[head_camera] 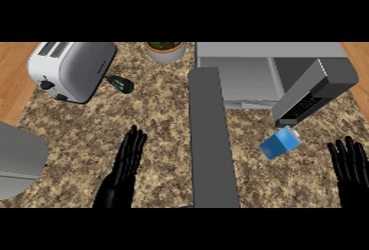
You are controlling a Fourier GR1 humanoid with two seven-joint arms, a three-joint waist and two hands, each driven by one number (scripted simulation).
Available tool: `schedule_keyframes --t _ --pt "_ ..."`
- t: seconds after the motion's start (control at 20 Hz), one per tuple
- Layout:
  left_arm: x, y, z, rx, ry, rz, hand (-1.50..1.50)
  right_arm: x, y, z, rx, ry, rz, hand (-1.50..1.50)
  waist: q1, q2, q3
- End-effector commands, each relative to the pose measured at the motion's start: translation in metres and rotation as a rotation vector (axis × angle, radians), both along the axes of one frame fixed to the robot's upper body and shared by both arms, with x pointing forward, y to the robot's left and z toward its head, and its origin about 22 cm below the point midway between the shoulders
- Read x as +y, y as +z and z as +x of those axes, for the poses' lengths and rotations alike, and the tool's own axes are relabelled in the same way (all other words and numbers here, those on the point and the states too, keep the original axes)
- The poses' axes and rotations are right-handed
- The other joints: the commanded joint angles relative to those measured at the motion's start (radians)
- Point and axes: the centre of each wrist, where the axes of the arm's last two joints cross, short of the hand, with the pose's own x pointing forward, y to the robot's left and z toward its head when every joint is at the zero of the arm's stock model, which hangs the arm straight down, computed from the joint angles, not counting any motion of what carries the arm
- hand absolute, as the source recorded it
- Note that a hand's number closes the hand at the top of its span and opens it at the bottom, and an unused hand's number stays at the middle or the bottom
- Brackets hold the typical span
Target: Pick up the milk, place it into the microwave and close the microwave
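Microwave (249,78) at the rear of the granite counter (158,122), its door (213,141) swung wide toward the viewer. Left of the microwave: potted plant (165,50), dark bottle (122,84), toaster (71,68). Milk (279,142), a blue carton with white top, lies tilted just before the microwave, right of the door. Left hand (124,171) and right hand (352,168) with straight fingers, holding nothing.
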Motion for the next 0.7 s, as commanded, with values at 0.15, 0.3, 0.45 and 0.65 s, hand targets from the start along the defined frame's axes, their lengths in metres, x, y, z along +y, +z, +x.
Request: schedule_keyframes --t 0.15,0.3,0.45,0.65 --pt "0.022 -0.003 -0.007 0.011 -0.012 -0.011 -1.5 -0.009 -0.04 0.026 0.01 -0.021 -0.013 -1.5 0.002 0.0 0.0" --pt "0.031 -0.012 -0.016 0.029 -0.01 -0.02 -1.5 0.001 -0.042 0.039 0.023 -0.049 -0.045 -1.5 0.002 0.0 0.0" --pt "0.046 -0.025 -0.023 0.054 -0.015 -0.033 -1.5 -0.002 -0.054 0.039 0.049 -0.06 -0.08 -1.5 0.004 0.0 0.0" --pt "0.051 -0.011 -0.009 0.035 -0.005 -0.024 -1.5 0.017 -0.072 0.078 0.043 -0.099 -0.106 -1.5 0.007 0.002 0.0"
